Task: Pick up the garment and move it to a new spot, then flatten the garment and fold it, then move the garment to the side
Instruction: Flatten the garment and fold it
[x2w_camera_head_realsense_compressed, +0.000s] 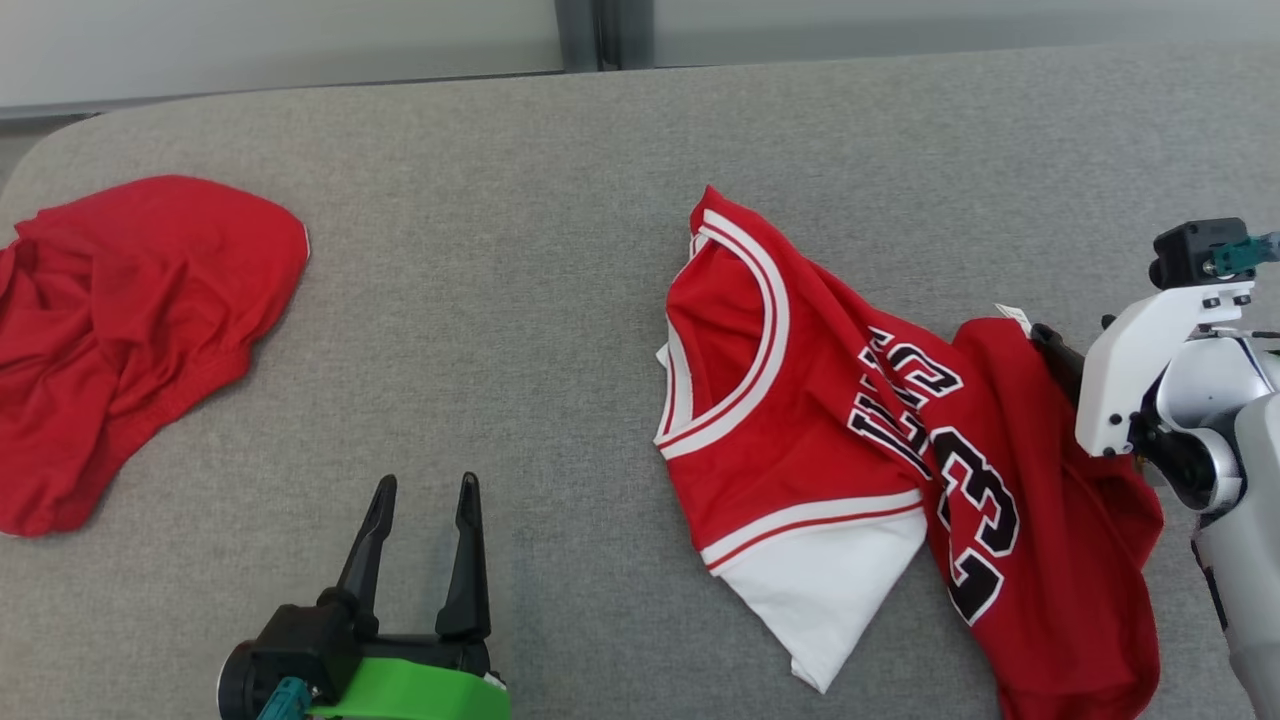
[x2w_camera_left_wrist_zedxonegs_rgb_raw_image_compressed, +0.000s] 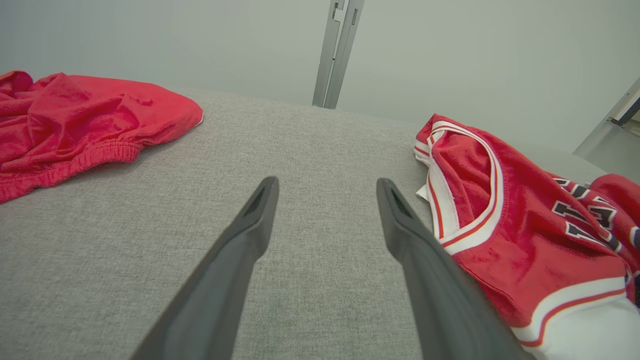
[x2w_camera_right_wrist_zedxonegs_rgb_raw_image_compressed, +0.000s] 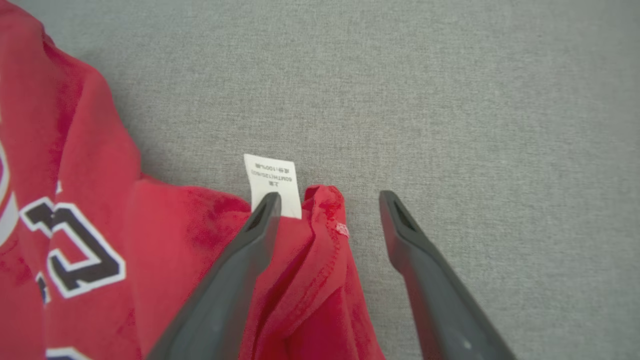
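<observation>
Nearest me, my left fingers (x2w_camera_head_realsense_compressed: 466, 560) stand wide; right fingers (x2w_camera_right_wrist_zedxonegs_rgb_raw_image_compressed: 260, 230) gape astride the jersey (x2w_camera_head_realsense_compressed: 800, 420) edge, gripping nothing. Flattening next: I'd pinch corners.

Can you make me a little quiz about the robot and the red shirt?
1. True or false: the right tool is open at the edge of the jersey.
2. What white thing pokes out by that tool's finger? A: a label. B: a sock. C: a cup.
3. Fill in: the crumpled red cloth lies on the robot's ____ side.
Key: 1 true. 2 A. 3 left.
</observation>
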